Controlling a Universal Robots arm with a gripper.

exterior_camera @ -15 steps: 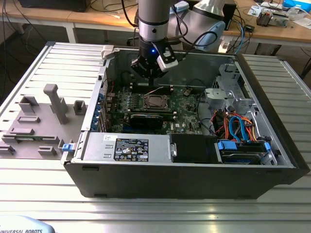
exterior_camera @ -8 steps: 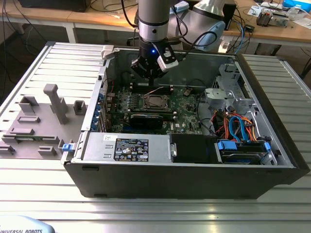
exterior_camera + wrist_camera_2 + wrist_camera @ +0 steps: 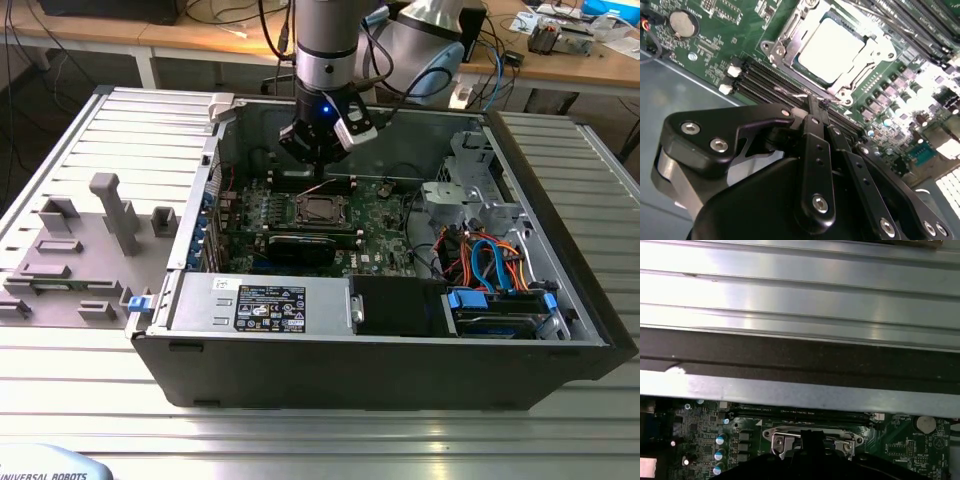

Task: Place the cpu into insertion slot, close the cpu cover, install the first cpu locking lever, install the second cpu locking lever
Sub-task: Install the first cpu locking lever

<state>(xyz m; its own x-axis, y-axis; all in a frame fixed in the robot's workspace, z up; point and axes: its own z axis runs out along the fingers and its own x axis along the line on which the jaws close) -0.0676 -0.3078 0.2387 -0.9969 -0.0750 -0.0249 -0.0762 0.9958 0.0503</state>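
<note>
The cpu point(image 3: 832, 42) lies flat in the insertion slot point(image 3: 320, 210) on the green motherboard, its silver top facing up. The cpu cover point(image 3: 788, 36) is down over it, framing the chip. My gripper point(image 3: 814, 102) hangs just above the socket's edge on the memory-slot side, fingers shut together. Its tip is at a thin wire locking lever point(image 3: 792, 95) running along that edge; I cannot tell whether it touches it. In the exterior view my gripper point(image 3: 320, 178) stands upright over the far side of the socket. The first wrist view has the socket's metal rim point(image 3: 780, 440) behind the dark fingers.
Black memory slots point(image 3: 770, 75) run beside the socket. A coin battery point(image 3: 681, 22) sits on the board. A black graphics card point(image 3: 300, 247), a power supply point(image 3: 260, 302) and coloured cables point(image 3: 490, 260) fill the open case. A grey fixture point(image 3: 90, 240) stands on the slatted table.
</note>
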